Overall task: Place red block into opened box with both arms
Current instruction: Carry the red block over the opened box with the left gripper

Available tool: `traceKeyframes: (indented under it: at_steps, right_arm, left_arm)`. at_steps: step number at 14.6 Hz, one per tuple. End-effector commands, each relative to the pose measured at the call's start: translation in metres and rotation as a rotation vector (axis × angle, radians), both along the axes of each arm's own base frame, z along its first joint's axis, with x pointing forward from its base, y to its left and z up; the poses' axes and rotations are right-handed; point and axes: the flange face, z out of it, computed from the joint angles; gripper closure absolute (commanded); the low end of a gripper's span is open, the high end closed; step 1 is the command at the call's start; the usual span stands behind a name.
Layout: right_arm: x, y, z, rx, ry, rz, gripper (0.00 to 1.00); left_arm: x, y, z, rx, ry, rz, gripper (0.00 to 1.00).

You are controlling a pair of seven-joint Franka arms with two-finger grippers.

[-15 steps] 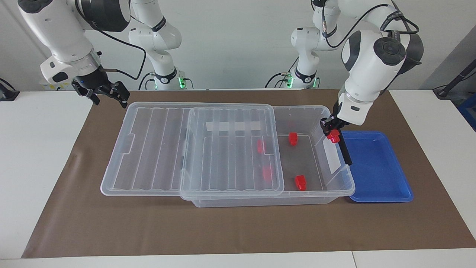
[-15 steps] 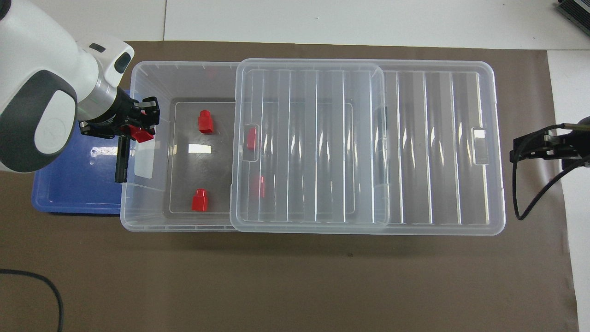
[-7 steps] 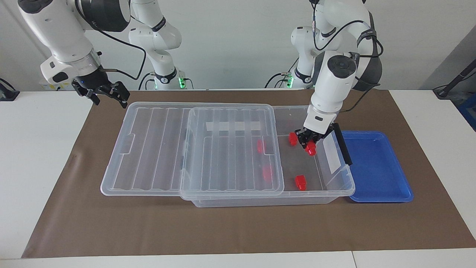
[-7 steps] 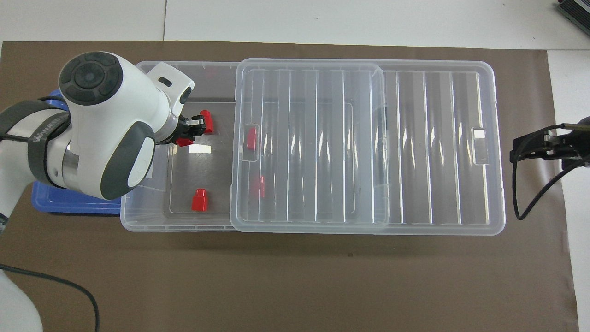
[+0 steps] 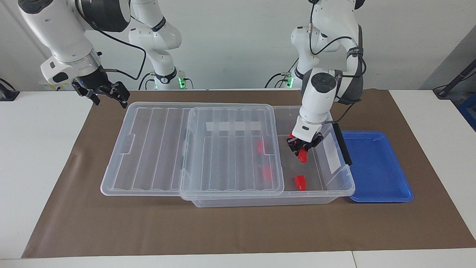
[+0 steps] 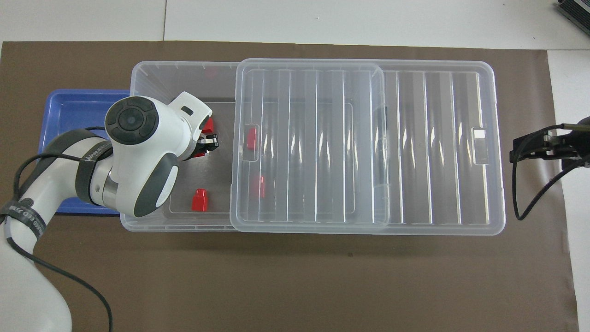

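Note:
My left gripper (image 5: 302, 150) is shut on a red block (image 5: 303, 158), which hangs stub down low inside the open end of the clear box (image 5: 346, 188). In the overhead view the wrist hides most of that block, and the left gripper (image 6: 209, 140) shows only its tips. Two loose red blocks (image 5: 300, 182) (image 5: 291, 135) lie on the box floor, and two more (image 5: 261, 146) sit under the ribbed lid (image 5: 230, 149). The lid is slid toward the right arm's end. My right gripper (image 5: 109, 99) waits open in the air at the lid's corner, also seen at the overhead view's edge (image 6: 515, 154).
A shallow blue tray (image 5: 375, 167) lies against the box at the left arm's end. A black clip handle (image 5: 342, 143) stands on that end wall. Brown paper (image 5: 238, 227) covers the table under everything.
The left gripper has carried the red block from over the box's end wall, by the tray, into the box and lower. The right arm has not moved.

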Motion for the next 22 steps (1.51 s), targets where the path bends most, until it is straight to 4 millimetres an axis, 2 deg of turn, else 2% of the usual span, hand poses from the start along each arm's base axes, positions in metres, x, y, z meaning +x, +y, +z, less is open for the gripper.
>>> traceKeyframes:
  at_steps: [1, 4, 12, 13, 14, 15, 16, 19, 22]
  right_arm:
    - [-0.006, -0.004, 0.001, 0.01, -0.015, 0.018, 0.0]
    - [-0.006, -0.004, 0.001, 0.01, -0.015, 0.015, 0.0]
    - [-0.006, -0.004, 0.001, 0.01, -0.015, 0.016, 0.0]
    - [-0.006, -0.004, 0.001, 0.01, -0.015, 0.016, 0.0]
    - [-0.006, -0.004, 0.001, 0.01, -0.015, 0.016, 0.0]
    - [-0.006, -0.004, 0.001, 0.01, -0.015, 0.016, 0.0]
    - [-0.006, -0.004, 0.001, 0.01, -0.015, 0.016, 0.0]
    - [-0.006, -0.004, 0.002, 0.01, -0.017, 0.016, 0.0]
    - [-0.006, -0.004, 0.002, 0.01, -0.017, 0.018, 0.0]
  left_arm:
    - [-0.006, 0.0, -0.025, 0.011, -0.017, -0.004, 1.0]
    - [-0.006, -0.011, -0.052, 0.02, -0.013, -0.029, 1.0]
    - [-0.013, -0.004, -0.074, 0.008, -0.025, -0.029, 1.0]
    - [-0.013, -0.005, -0.074, 0.007, -0.026, -0.029, 0.95]
    - [-0.013, -0.004, -0.074, 0.008, -0.025, -0.029, 0.7]
    - [-0.012, -0.003, -0.074, 0.007, -0.026, -0.028, 0.17]
    - [-0.011, -0.002, -0.073, 0.007, -0.028, -0.026, 0.0]
    - [-0.006, -0.003, -0.065, 0.002, -0.038, -0.018, 0.0]
    - [0.002, 0.004, -0.042, 0.015, -0.03, 0.0, 0.0]
